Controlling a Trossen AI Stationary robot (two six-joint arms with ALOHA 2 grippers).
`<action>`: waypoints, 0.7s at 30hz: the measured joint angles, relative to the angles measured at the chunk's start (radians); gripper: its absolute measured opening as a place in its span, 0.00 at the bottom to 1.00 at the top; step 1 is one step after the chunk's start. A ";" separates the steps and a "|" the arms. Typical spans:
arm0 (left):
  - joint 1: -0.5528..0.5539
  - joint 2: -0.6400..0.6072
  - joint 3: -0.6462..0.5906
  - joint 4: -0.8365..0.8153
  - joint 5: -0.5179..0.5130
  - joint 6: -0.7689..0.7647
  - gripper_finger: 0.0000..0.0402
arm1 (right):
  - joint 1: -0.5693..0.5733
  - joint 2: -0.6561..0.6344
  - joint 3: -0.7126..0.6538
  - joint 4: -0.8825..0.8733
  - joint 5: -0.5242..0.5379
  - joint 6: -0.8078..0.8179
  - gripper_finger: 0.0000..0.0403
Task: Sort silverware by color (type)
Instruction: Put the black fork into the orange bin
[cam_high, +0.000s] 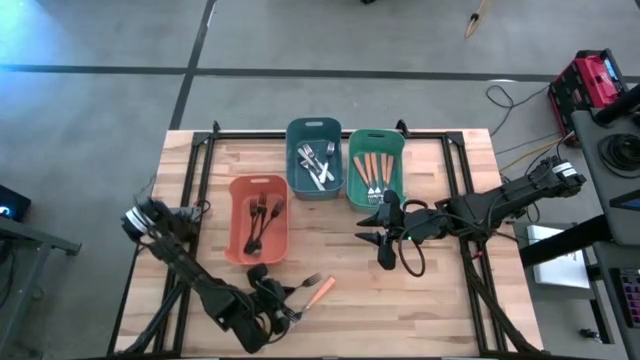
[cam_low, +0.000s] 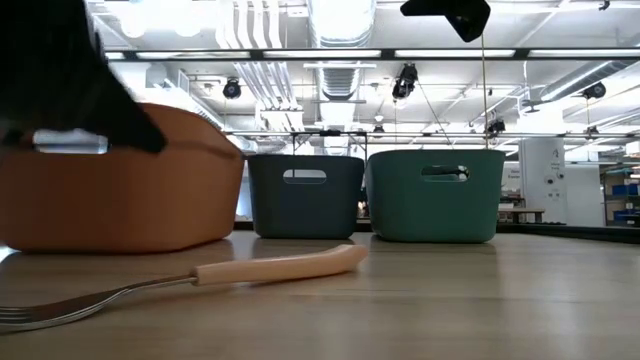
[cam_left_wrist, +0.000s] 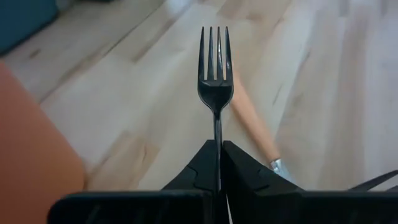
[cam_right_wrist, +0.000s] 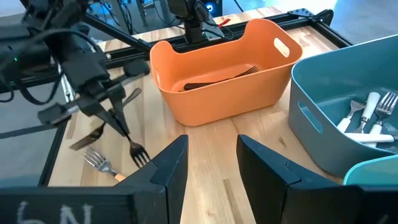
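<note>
On the pale wooden tabletop, a dark bronze-brown fork is held clamped in the left gripper jaws, tines pointing straight ahead, just beside the salmon plastic bin, while the right gripper waits with jaws apart.

The counter is a pale butcher-block top of jointed wooden strips, edged with dark metal rails at its left and right. Three plastic bins stand on it near the middle: a salmon bin toward the left, a blue bin behind it and a green bin just beside the blue one. In front of the salmon bin an orange-handled fork lies flat on the wood, its tines pointing toward the counter's left side.
</note>
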 joint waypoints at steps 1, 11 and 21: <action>0.000 -0.012 0.004 0.000 -0.001 0.015 0.00 | 0.000 0.000 0.000 0.000 0.000 0.000 0.32; 0.000 -0.116 0.052 -0.083 -0.022 0.112 0.00 | 0.005 0.000 0.000 -0.001 -0.002 0.000 0.32; 0.000 0.015 0.046 -0.085 -0.074 0.030 0.00 | 0.039 0.000 0.000 -0.002 0.000 0.000 0.32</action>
